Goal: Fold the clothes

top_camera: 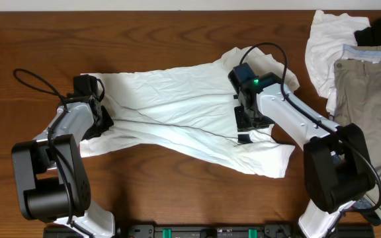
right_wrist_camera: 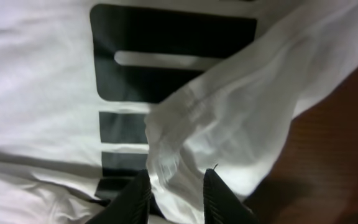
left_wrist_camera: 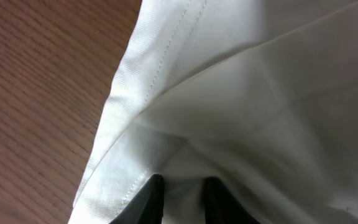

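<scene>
1. The step in hand looks like the first fold of the white garment point(top_camera: 170, 109), which lies spread and wrinkled across the table point(top_camera: 177, 39) between the two arms. The left arm is at one end, the right arm short of the other.
2. The left gripper point(top_camera: 96, 114) sits at the garment's left end. In the left wrist view its fingers point(left_wrist_camera: 154, 198) stand close together with a gap between them and the cloth beneath, and creases run out from that spot. It appears to be part open over the cloth. The stitched hem point(left_wrist_camera: 157, 68) runs ahead of the fingers and off to their left, with bare wood beyond it.
3. The right gripper point(top_camera: 247, 120) is over the garment's right part. In the right wrist view a raised fold of cloth runs straight ahead from between its fingers point(right_wrist_camera: 135, 198), but it too seems part open, not clamped on a fold. A dark print point(right_wrist_camera: 173, 50) lies further ahead of the fingers and to their left, flat on the cloth. Bare table shows off to their right.
4. The next move probably calls for the right gripper to shift a little toward the middle of the garment while the left stays put. It would need to move lightly so the thin cloth does not drag or twist.
5. The khaki trousers point(top_camera: 369, 92), a white piece point(top_camera: 323, 46) and a black piece point(top_camera: 379, 30) lie heaped well apart from the right gripper, on its outer side, not yet folded.
</scene>
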You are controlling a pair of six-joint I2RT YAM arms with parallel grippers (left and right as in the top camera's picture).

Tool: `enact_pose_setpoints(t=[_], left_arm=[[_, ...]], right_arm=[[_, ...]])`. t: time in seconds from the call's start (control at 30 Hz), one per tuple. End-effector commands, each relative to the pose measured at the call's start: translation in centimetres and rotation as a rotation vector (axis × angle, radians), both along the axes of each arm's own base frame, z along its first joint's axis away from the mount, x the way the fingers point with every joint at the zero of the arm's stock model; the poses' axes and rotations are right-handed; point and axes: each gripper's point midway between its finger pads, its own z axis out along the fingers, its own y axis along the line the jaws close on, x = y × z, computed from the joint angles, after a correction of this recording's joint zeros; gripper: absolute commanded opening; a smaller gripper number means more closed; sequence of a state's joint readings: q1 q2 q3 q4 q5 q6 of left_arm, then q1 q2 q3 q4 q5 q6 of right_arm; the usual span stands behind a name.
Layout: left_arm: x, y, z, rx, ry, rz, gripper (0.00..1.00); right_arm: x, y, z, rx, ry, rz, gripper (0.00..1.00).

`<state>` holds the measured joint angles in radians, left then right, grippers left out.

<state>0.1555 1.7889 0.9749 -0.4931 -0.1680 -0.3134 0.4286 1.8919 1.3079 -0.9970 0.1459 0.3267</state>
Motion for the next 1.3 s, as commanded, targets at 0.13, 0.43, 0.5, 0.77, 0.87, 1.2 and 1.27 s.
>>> enact_pose_setpoints(t=[0.13, 0.43, 0.5, 0.77, 0.87, 1.2, 1.27], left_arm=[[-2.3, -1.2, -2.7, -0.064, 0.097, -0.008, 0.24], [-2.3, -1.2, -2.7, -0.067, 0.097, -0.008, 0.24], [-2.3, -1.2, -2.7, -0.067, 0.097, -0.008, 0.24], [-2.3, -1.2, -2.7, -0.067, 0.097, -0.008, 0.24], [-2.3, -1.2, -2.7, -0.067, 0.097, -0.008, 0.24], [-2.3, -1.2, -2.7, -0.068, 0.098, -0.008, 0.24], [-2.3, -1.2, -2.7, -0.067, 0.097, -0.008, 0.24]], right_arm=[[0.5, -0.3, -0.3, -0.01, -0.005, 0.023, 0.28], [0.5, -0.3, -0.3, -0.009, -0.006, 0.023, 0.29], [0.6, -0.3, -0.5, -0.008, -0.009, 0.023, 0.31], [-0.3, -0.7, -2.0, -0.012, 0.001, 0.023, 0.29], [-0.4, -0.8, -2.4, -0.014, 0.0, 0.016, 0.06], [-1.3, -10.8, 3.9, -0.342, -0.21, -0.561, 0.01], [-2.6, -13.5, 5.7, -0.38, -0.225, -0.694, 0.01]])
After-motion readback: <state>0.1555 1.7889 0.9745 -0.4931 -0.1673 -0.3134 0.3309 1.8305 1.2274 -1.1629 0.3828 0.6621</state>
